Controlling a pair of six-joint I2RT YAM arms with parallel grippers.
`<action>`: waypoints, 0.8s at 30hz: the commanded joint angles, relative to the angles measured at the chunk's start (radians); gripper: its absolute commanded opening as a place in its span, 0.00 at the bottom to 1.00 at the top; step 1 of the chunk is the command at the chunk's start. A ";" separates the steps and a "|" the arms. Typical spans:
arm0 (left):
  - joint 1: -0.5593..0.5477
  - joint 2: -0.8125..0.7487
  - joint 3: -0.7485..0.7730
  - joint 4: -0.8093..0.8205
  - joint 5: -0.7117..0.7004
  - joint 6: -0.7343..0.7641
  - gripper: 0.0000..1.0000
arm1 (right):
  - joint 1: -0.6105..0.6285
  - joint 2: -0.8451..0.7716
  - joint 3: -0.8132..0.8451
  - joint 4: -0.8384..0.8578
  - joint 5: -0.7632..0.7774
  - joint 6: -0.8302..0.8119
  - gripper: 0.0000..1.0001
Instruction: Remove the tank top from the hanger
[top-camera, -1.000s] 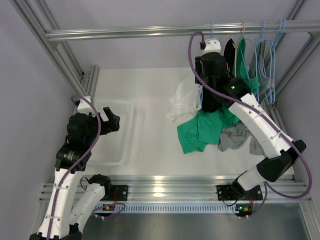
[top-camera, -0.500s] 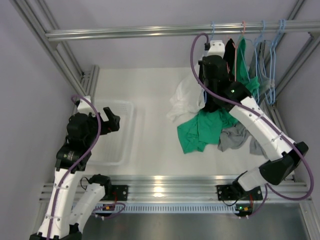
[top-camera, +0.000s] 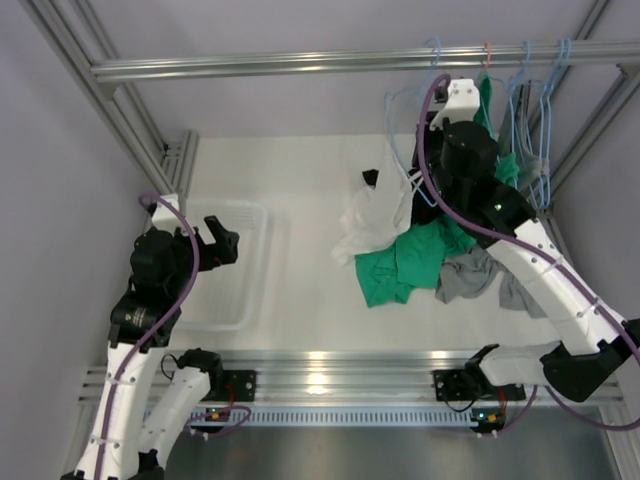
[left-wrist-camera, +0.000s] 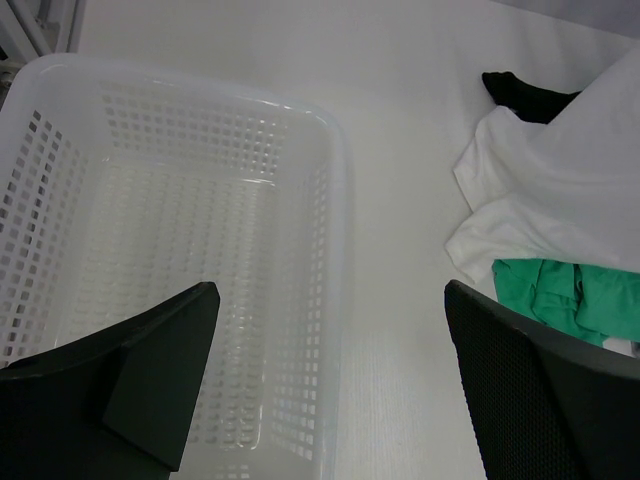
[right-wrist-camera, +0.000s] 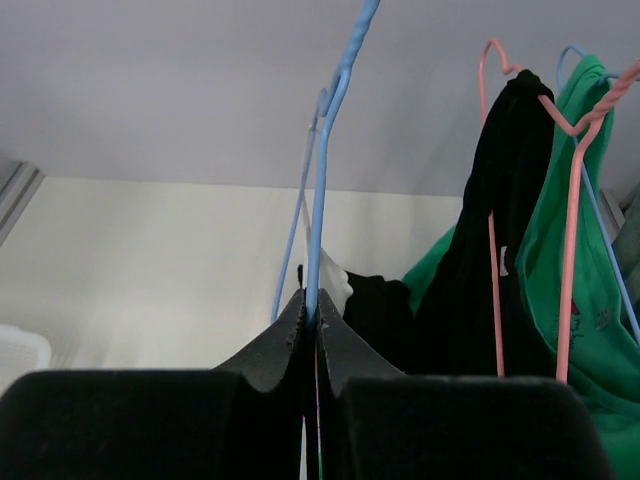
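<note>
1. We see the right pincer (right-wrist-camera: 311, 325) raised just under the rail (top-camera: 300, 62), its jaws pressed together on the thin wire of a blue hanger (right-wrist-camera: 318, 200).
2. The hanger's neck rises toward the rail. In the wrist view its top runs out of frame, so we cannot tell from there whether the hook sits on the rail.
3. The white tank top (top-camera: 372, 220) hangs from that hanger below the rail and drapes down and leftward, with its lower edge on the table (top-camera: 290, 170).
4. A small black scrap of cloth (top-camera: 371, 178) shows at the tank top's upper edge, below the rail.
5. On the rail to the right of the blue hanger, a pink hanger (right-wrist-camera: 490, 250) carries a black garment (right-wrist-camera: 515, 180). A green garment (right-wrist-camera: 590, 330) hangs against it on a blue hanger.
6. Further right along the rail we see a cluster of bare blue hangers (top-camera: 540, 110).
7. On the table under the rail lies a heap. A green shirt (top-camera: 400, 265) touches the tank top's hem, and a grey garment (top-camera: 470, 275) lies just beside the shirt.
8. The left pincer (left-wrist-camera: 330, 290) is well away from the rail, toward the near left of the table. Its jaws are spread wide and hold nothing.
9. It hangs over the right rim of a white basket (left-wrist-camera: 335, 200), which is the thing farthest from the rail.
</note>
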 joint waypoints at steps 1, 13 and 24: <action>0.003 -0.010 -0.008 0.058 0.009 0.007 0.99 | -0.021 -0.061 -0.044 0.282 -0.079 -0.034 0.00; 0.001 -0.001 -0.003 0.059 0.045 0.006 0.99 | -0.022 -0.219 -0.300 0.460 -0.226 -0.086 0.00; 0.001 0.025 0.002 0.085 0.159 0.013 0.99 | -0.033 -0.307 -0.406 0.638 -0.326 -0.113 0.00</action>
